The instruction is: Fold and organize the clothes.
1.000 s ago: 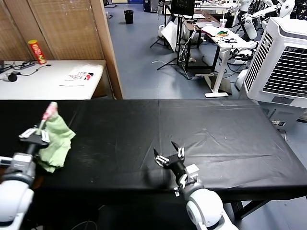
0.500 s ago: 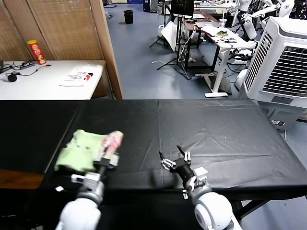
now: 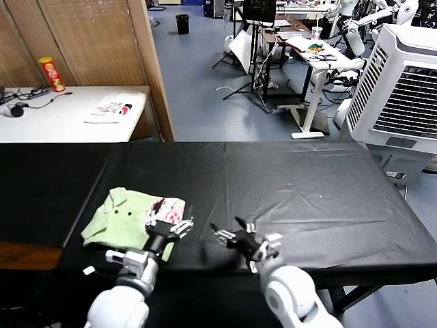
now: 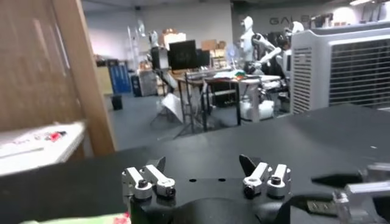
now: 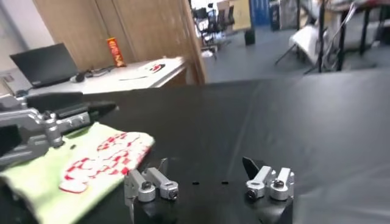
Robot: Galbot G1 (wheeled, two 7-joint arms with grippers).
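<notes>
Pale green T-shirt [image 3: 126, 217] lies in a rough fold at the near left of the black table [image 3: 321, 198], its pink-red and white print [image 3: 172, 210] turned up on the right edge, apparently set flat for tidying. Just at that printed edge hangs the left gripper [image 3: 169, 225], fingers spread and empty. Close to its right, the right gripper [image 3: 235, 233] hovers over bare cloth, also spread, holding nothing.

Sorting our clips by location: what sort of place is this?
Probably a robotics lab or workshop: white humanoid robots stand by cluttered desks in the back, with a big air cooler beside the black table.
</notes>
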